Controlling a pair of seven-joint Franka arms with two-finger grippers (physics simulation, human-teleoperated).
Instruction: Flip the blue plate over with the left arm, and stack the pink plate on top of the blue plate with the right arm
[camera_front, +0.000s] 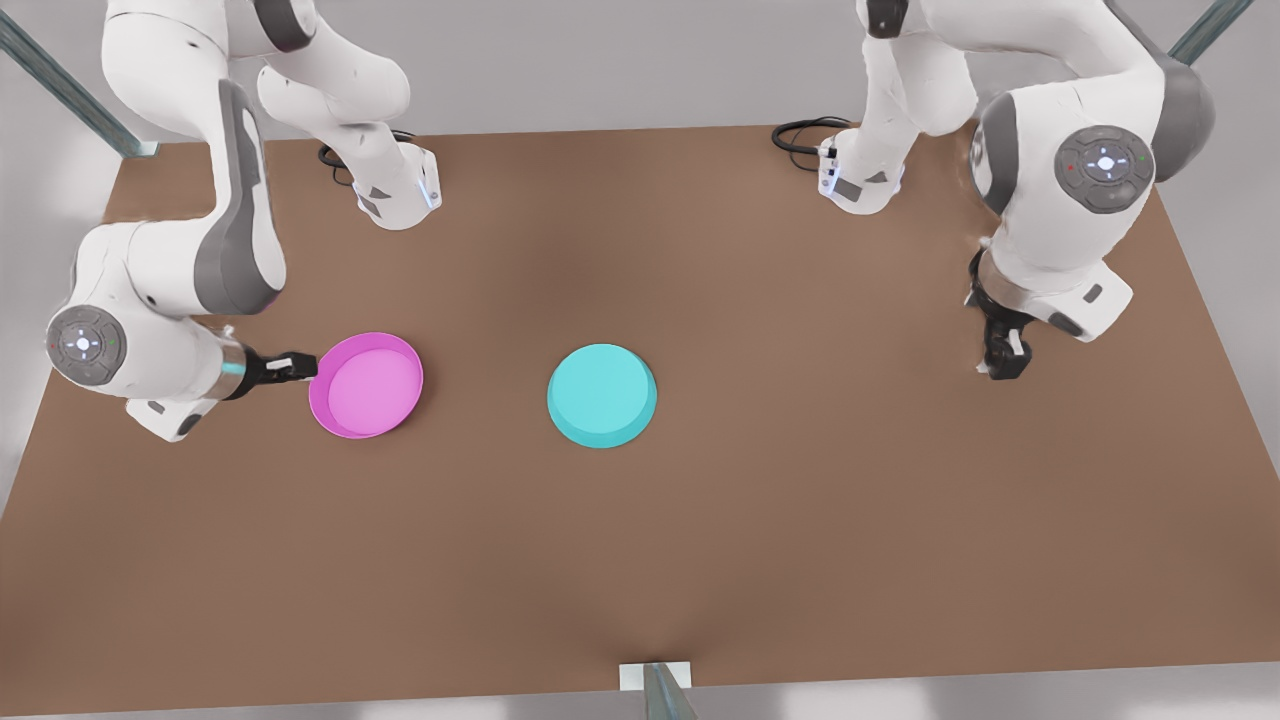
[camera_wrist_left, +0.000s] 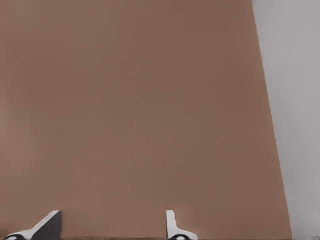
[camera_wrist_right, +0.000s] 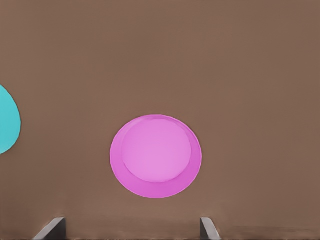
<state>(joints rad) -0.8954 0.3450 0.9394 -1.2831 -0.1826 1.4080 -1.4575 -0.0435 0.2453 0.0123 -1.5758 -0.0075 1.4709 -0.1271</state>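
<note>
At the table's (camera_front: 800, 520) centre, the blue plate (camera_front: 602, 395) lies seemingly base-up, still to be flipped. At its nine o'clock is the pink plate (camera_front: 366, 385), with the right gripper (camera_front: 297, 366) spread-fingered well above it. At three o'clock, the left gripper (camera_front: 1004, 358) waits, fingers apart.

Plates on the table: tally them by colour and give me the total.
Pink plate: 1
Blue plate: 1
Total: 2 plates
</note>
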